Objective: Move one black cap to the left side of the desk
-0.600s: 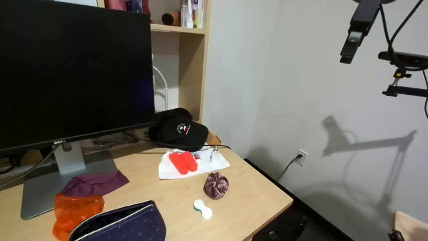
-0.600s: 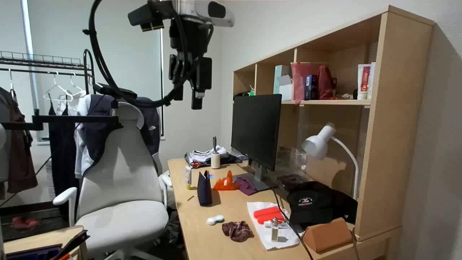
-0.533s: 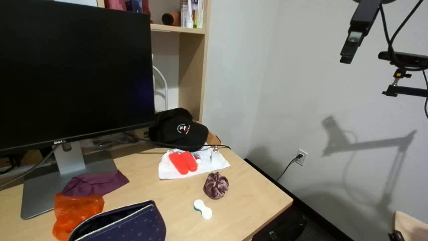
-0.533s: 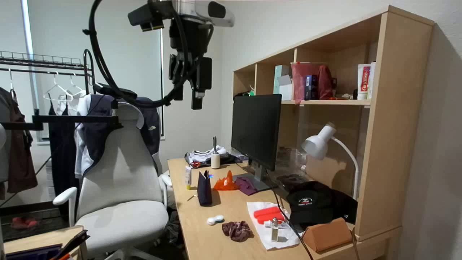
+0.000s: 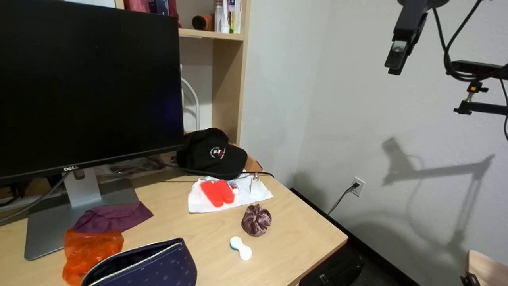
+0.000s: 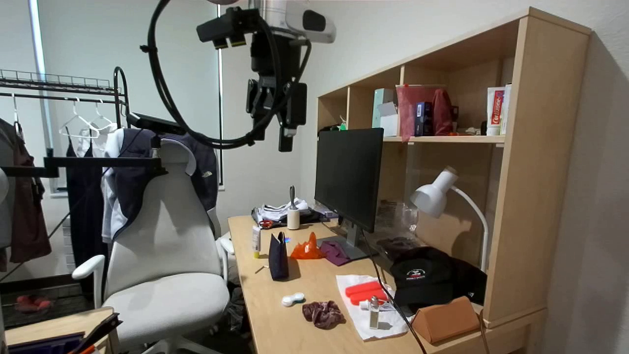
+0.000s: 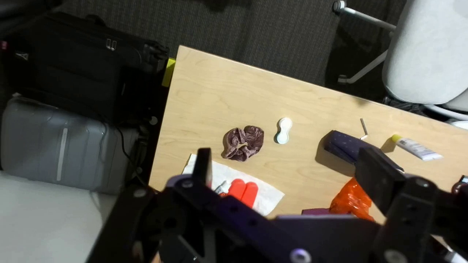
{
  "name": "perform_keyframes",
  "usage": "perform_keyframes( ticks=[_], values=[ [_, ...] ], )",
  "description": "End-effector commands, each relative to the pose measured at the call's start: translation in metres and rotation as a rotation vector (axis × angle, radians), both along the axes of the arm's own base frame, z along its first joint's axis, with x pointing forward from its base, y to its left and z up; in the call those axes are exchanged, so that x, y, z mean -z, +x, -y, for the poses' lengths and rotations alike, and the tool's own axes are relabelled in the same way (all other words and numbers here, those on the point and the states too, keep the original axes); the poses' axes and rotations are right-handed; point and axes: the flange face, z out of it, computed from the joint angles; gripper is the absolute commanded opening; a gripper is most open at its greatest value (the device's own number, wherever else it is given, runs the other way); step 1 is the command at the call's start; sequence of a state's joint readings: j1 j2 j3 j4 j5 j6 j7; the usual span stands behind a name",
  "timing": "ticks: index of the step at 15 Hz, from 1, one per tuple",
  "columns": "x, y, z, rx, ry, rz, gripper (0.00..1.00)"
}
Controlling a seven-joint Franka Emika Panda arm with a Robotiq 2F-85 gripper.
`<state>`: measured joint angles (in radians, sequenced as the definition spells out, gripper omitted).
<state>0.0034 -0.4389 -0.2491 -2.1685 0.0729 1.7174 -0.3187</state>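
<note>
Black fabric with a small emblem [image 5: 217, 153] in front: the black cap [image 5: 212, 159] lies at the back of the desk [image 5: 293, 234], beside another dark cap [image 6: 471, 280] and near the monitor [image 6: 349, 177], just as before. What has changed is the gripper [image 6: 272, 139], which has moved a little nearer the shelf unit [image 6: 540, 157], high above the desk, its fingers [image 6: 285, 142] spread wide around nothing. We take that as the start of an approach, with grasp and carry both undone. In the wrist view we cannot pick out the cap, so we judge more travel is needed before descending.
</note>
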Motion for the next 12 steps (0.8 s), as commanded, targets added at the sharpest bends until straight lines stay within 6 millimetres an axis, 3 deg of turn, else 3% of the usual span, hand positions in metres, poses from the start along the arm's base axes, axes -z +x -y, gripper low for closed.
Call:
perform_keyframes(
  ticks=[1, 4, 7, 12],
  values=[
    [0.010, 0.057, 0.008, -0.011, -0.022, -0.039, 1.00],
    [0.037, 0.108, 0.012, 0.008, -0.031, -0.051, 1.00],
    [0.086, 0.157, 0.021, 0.079, -0.058, -0.061, 1.00],
    [0.165, 0.209, 0.036, 0.122, -0.056, -0.138, 1.00]
  ],
)
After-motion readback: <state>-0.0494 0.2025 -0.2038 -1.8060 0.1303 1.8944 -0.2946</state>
